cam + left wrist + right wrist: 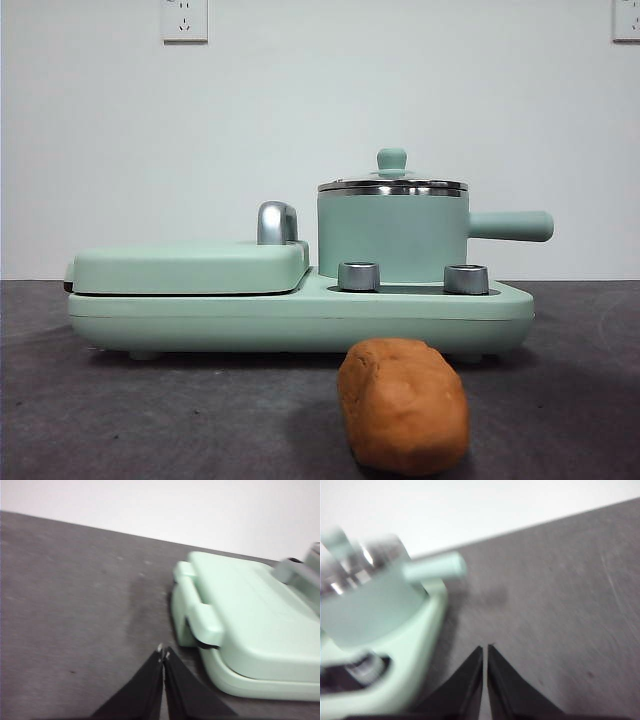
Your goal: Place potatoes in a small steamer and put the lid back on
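With the lid seated on the small steamer, nothing of the task is judged done yet. The steamer is seen on the right half of the mint-green cooker base, behind two steel dials; its stubby handle points right in the front view. The closed griddle cover with its chrome handle sits on the left half.

The potato lies on the dark surface, in front of the base and apart from it, roughly below the steamer. Long axis is judged to run toward the camera, slightly angled, one blunt end facing the base. It looks solid, stiff, moderately heavy, with matte skin, so slip risk is judged low. A grasp across the narrow middle, square to the long axis, is advised; an end grasp would likely let it pivot.

The lid is glass and is treated as fragile. Only the small mint-green knob offers a hold, and a light, centred pinch is advised. It must come off first.

Left hand: clenched, empty, over bare surface just beside the griddle end of the base. Right hand: clenched, empty, over bare surface near the steamer handle side. Both wrist views are blurred. Neither hand appears in the front view.
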Motion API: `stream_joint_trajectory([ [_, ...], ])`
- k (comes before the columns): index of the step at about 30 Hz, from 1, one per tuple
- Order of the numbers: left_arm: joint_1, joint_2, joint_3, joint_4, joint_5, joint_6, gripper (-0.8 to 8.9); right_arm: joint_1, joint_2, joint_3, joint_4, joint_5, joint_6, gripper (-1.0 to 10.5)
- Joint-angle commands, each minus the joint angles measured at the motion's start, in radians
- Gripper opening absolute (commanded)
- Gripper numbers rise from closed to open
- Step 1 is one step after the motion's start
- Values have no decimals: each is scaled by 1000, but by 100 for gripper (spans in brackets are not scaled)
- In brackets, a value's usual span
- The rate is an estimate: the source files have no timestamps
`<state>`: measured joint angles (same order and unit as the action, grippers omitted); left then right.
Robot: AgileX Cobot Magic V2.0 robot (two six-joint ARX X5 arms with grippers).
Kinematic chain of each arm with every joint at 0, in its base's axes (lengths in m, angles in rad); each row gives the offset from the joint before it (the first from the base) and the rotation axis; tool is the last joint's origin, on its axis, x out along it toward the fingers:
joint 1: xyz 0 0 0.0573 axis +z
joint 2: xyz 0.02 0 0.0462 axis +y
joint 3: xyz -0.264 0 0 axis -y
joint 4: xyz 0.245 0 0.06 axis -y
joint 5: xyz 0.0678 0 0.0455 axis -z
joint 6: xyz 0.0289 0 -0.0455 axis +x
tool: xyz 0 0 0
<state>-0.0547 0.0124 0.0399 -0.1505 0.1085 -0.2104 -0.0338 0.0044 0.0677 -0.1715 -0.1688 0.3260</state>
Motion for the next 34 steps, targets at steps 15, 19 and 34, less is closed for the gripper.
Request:
stream_joint_trajectory([
  [15,-62,442,485,-128,141,-38,8,2,304,595,-314,-243,-40,11],
  [19,-66,567,622,-158,247,-37,8,2,392,712,-401,-327,-135,11],
  [34,-66,721,767,-176,443,-38,297,2,566,838,-493,-512,-233,101],
])
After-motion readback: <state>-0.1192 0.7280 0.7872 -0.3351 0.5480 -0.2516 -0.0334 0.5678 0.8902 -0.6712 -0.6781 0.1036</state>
